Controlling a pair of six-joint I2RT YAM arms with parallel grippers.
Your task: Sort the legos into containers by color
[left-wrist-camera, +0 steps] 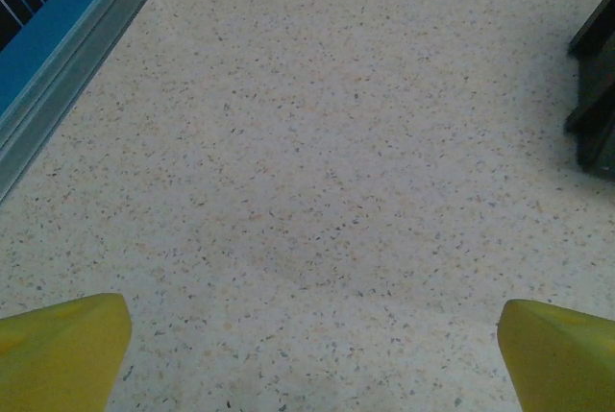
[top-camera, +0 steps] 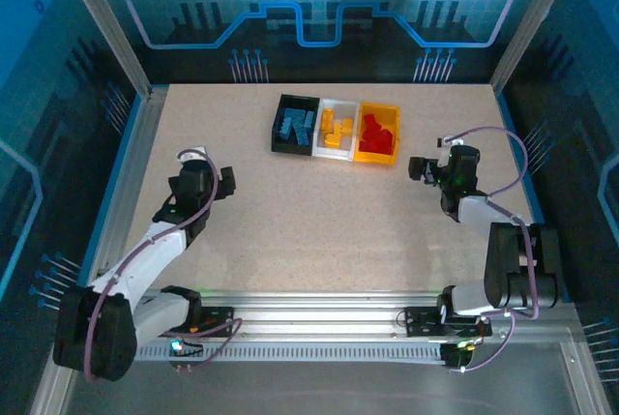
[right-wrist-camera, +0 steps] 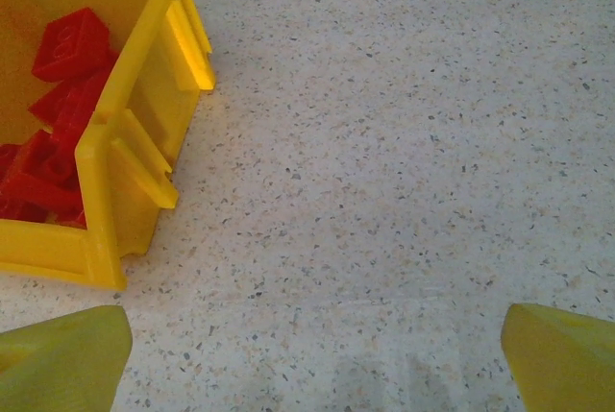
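- Left gripper: yellow fingers wide apart over the speckled matte surface.
- Right gripper: fingers apart; glossy yellow bin of studded red legos ahead-left.
- Top view adds: black bin with blue legos, white bin with yellow legos, joined alongside.

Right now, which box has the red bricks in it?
The yellow box at the right end of the row holds the red bricks. The black box holds blue bricks, and the white box in the middle holds yellow bricks.
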